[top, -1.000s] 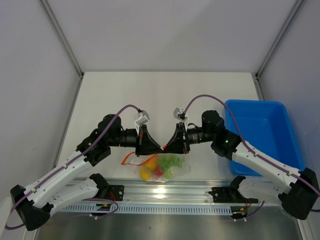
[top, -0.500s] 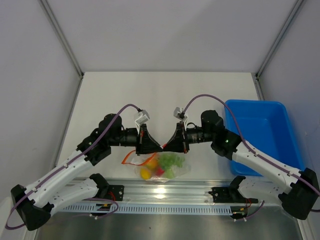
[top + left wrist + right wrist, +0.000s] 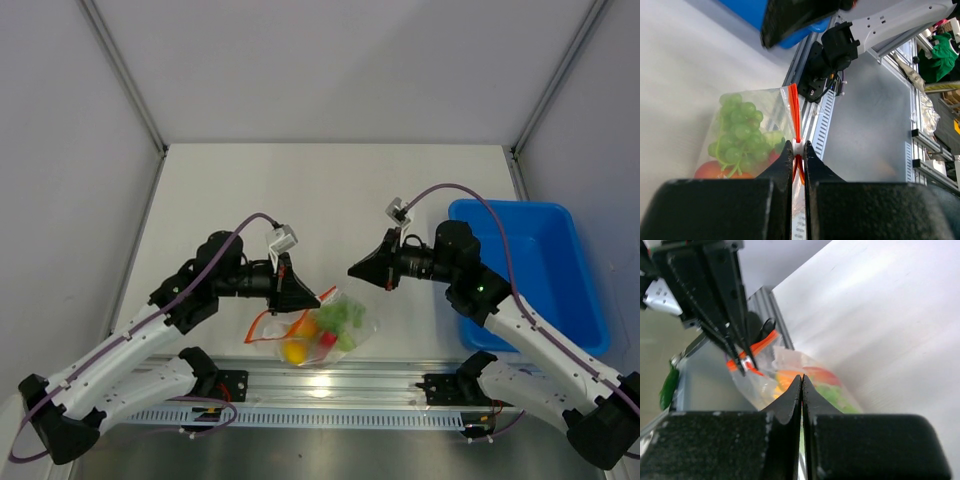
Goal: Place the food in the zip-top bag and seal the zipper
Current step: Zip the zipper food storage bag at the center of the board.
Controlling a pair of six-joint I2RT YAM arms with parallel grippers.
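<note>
The clear zip-top bag (image 3: 318,330) hangs low over the table's near edge. Through its plastic I see the food: an orange-yellow fruit (image 3: 294,350), a red piece (image 3: 325,340) and a green bumpy bunch (image 3: 345,315) (image 3: 737,132). My left gripper (image 3: 312,298) (image 3: 798,146) is shut on the orange-red zipper (image 3: 794,105) at its small white slider, so the bag dangles from it. To the right, my right gripper (image 3: 352,271) (image 3: 802,377) is shut on nothing, a short gap away from the bag (image 3: 810,377). In the right wrist view the left gripper's fingertips (image 3: 742,367) pinch the zipper (image 3: 757,345).
A blue plastic bin (image 3: 530,270) stands at the right of the table, beside the right arm. An aluminium rail (image 3: 330,385) with the arm mounts runs along the near edge, just below the bag. White walls close in the table on three sides.
The right gripper, earlier at the bag's mouth next to the left one, has pulled away to the right and is shut. The bag stays in the left gripper and has shifted slightly.
</note>
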